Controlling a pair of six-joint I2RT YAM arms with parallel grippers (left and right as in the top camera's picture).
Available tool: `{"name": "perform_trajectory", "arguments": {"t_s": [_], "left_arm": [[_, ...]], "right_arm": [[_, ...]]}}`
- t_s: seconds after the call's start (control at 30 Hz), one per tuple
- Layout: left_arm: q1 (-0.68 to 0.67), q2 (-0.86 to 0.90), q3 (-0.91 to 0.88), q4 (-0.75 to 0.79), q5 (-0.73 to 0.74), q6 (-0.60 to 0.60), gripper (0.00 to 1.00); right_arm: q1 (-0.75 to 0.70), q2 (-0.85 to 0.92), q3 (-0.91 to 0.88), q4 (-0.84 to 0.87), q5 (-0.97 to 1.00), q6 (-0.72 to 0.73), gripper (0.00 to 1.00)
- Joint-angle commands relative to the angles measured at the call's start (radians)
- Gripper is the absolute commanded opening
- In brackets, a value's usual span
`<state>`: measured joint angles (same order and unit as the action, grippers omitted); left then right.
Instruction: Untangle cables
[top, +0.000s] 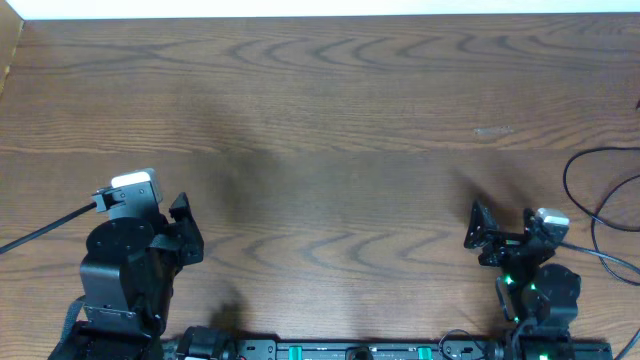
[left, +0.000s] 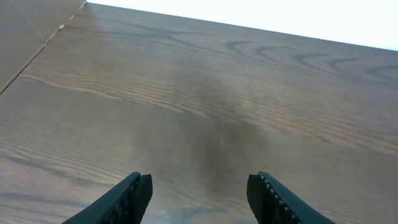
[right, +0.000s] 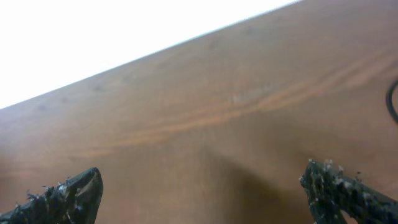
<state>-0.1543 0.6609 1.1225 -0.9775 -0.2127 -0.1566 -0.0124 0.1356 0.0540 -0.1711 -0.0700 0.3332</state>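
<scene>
Black cables lie on the bare wooden table (top: 330, 110) in the overhead view. My left gripper (top: 188, 230) hovers high at the near left, and in the left wrist view it (left: 199, 186) stands open with only wood grain between its fingers (left: 134, 193). My right gripper (top: 505, 226) is at the near right. In the right wrist view it (right: 202, 186) is spread wide open over bare wood, holding nothing.
A thin black wire (top: 600, 200) loops along the right edge and runs toward the right wrist camera; it shows as a dark arc (right: 393, 99) in the right wrist view. A thicker black wire (top: 50, 230) leads off the left arm to the left edge.
</scene>
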Motion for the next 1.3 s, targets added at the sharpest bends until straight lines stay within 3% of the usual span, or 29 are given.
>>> {"name": "perform_trajectory", "arguments": {"t_s": [0.0, 0.57, 0.87, 1.13, 1.27], "left_arm": [[0.003, -0.004, 0.006, 0.013, -0.009, 0.010, 0.55], [0.003, -0.056, -0.004, 0.022, -0.009, -0.025, 0.55], [0.003, -0.281, -0.175, 0.093, -0.009, -0.030, 0.55], [0.003, -0.501, -0.373, 0.177, -0.004, -0.160, 0.56], [0.003, -0.530, -0.426, 0.215, 0.042, -0.159, 0.61]], "right_arm": [[0.006, -0.070, -0.003, -0.002, 0.011, 0.010, 0.99], [0.048, -0.131, -0.004, -0.001, 0.012, 0.010, 0.99], [0.048, -0.131, -0.004, -0.002, 0.012, 0.010, 0.99], [0.048, -0.130, -0.004, -0.001, 0.012, 0.010, 0.99], [0.048, -0.130, -0.004, -0.001, 0.012, 0.010, 0.99]]}}
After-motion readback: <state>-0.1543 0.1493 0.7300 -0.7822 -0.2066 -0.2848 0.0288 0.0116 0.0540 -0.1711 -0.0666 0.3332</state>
